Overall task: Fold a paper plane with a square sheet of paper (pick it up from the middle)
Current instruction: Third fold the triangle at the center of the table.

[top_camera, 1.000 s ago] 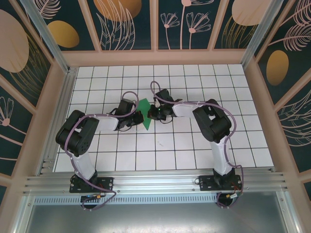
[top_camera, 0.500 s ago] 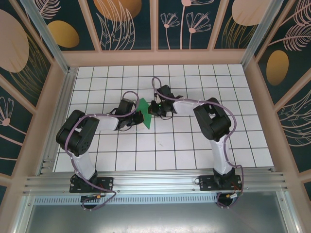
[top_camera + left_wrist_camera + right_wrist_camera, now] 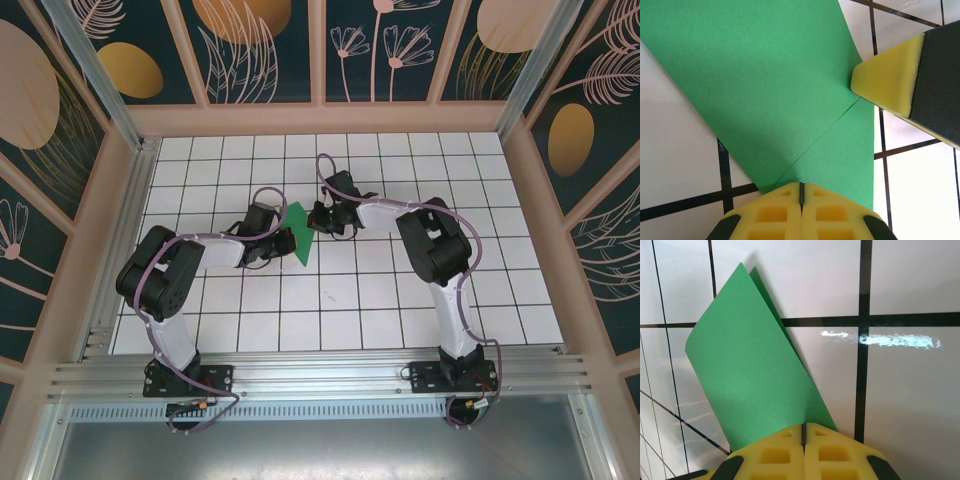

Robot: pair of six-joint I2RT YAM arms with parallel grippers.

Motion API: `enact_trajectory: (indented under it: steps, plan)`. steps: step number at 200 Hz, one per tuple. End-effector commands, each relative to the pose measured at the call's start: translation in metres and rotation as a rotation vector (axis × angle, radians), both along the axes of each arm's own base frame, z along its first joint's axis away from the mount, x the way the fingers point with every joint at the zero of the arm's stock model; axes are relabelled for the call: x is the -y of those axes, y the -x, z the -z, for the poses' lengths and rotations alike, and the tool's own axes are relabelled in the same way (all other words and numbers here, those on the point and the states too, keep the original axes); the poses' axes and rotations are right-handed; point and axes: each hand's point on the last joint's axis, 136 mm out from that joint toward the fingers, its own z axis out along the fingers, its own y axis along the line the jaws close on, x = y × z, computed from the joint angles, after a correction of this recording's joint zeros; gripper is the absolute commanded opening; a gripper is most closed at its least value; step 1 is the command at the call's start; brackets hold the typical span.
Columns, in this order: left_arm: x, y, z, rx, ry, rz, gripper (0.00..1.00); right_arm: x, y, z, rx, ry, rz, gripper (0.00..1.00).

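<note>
The square sheet of paper (image 3: 298, 236) lies partly folded into a narrow green pointed shape on the white tiled table (image 3: 400, 300), between both arms. In the left wrist view the paper (image 3: 765, 75) lies flat with a diagonal crease running to my left gripper (image 3: 801, 186), which is shut with its tips on the paper's near edge. One yellow fingertip (image 3: 887, 75) of the right gripper touches the paper's right edge. In the right wrist view a flap of the paper (image 3: 750, 375) stands curled up in front of my shut right gripper (image 3: 803, 427). From above, the left gripper (image 3: 283, 243) and right gripper (image 3: 317, 218) flank the paper.
Wooden frame walls (image 3: 320, 118) with patterned panels enclose the tiled table on three sides. An aluminium rail (image 3: 320, 375) carrying both arm bases runs along the near edge. Bare tiles stretch in front of the grippers and out to both sides.
The right gripper has moved toward the far side along the paper's right edge. The green shape seen from above has stayed about the same. The left gripper has stayed in place.
</note>
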Motion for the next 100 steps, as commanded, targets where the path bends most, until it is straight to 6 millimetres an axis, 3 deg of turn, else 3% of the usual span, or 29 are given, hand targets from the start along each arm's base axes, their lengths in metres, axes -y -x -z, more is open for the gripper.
enact_trajectory:
  steps: [1,26,43,76,100]
  plan:
    - [-0.025,0.026,0.042,-0.135,-0.137,-0.017,0.0,0.002,-0.008,-0.017,0.044,0.005,-0.007,0.04]
    - [-0.025,0.026,0.042,-0.132,-0.136,-0.02,0.0,-0.004,-0.003,-0.05,0.1,-0.029,-0.034,0.05]
    - [-0.024,0.024,0.04,-0.128,-0.13,-0.022,0.0,-0.006,0.008,-0.058,0.112,-0.03,-0.048,0.05]
    - [-0.023,0.023,0.039,-0.125,-0.126,-0.024,0.0,-0.014,0.036,-0.043,0.064,-0.02,-0.082,0.05]
    - [-0.025,0.024,0.04,-0.129,-0.136,-0.024,0.0,-0.015,0.044,-0.025,0.023,-0.005,-0.087,0.05]
